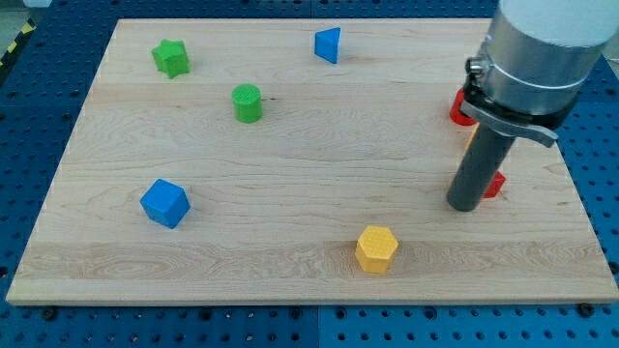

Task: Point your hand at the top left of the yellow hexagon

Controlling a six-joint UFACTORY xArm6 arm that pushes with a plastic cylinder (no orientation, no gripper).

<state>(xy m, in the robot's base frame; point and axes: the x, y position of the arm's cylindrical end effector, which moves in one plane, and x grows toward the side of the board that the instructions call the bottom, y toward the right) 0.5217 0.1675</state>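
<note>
Eight small blocks lie scattered on a pale wooden surface [290, 145]. The yellow hexagon [376, 248] sits low in the frame, just right of centre. The arm has no jaws, only a dark rod; its tip [464, 205] rests at the right of the frame, above and right of the hexagon and apart from it, close beside a red block [495, 185]. Another red block [462, 108] is partly hidden behind the arm.

The approach appears under way but unfinished. The next move likely calls for travelling left, then settling just above and left of the hexagon without nudging it. A blue cube [164, 202], green cylinder [248, 102], green star-like block [171, 58] and blue triangular block [329, 44] lie well clear.
</note>
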